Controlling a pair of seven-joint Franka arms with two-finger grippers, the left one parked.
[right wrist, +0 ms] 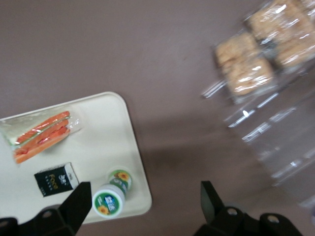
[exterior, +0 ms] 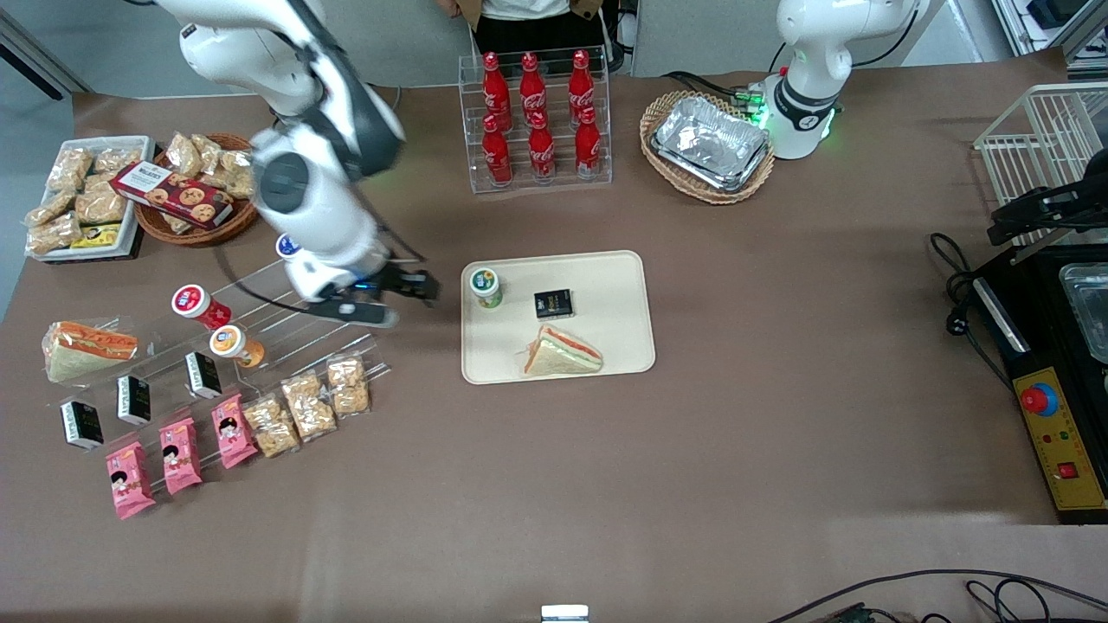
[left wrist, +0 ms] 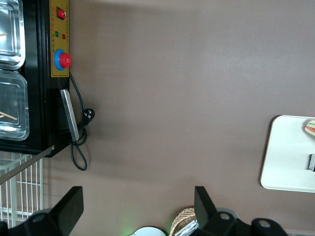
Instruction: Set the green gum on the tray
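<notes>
The green gum [exterior: 486, 287], a small green bottle with a white-and-green lid, stands upright on the cream tray [exterior: 623, 346], in the tray's corner nearest the working arm. In the right wrist view the gum [right wrist: 112, 197] stands close to the tray's rim [right wrist: 129, 118]. My right gripper [exterior: 414, 294] is open and empty, above the bare table beside the tray, a short way from the gum. Its wide-apart fingers [right wrist: 210, 199] show in the right wrist view, and the gum is next to one of them.
A wrapped sandwich [exterior: 563, 353] and a small black box [exterior: 552, 304] also lie on the tray. Toward the working arm's end stand a clear rack with a red-lidded [exterior: 197, 305] and an orange-lidded bottle [exterior: 232, 343], snack bags [exterior: 312, 405] and baskets. Cola bottles [exterior: 535, 121] and a foil pan [exterior: 711, 143] stand farther away.
</notes>
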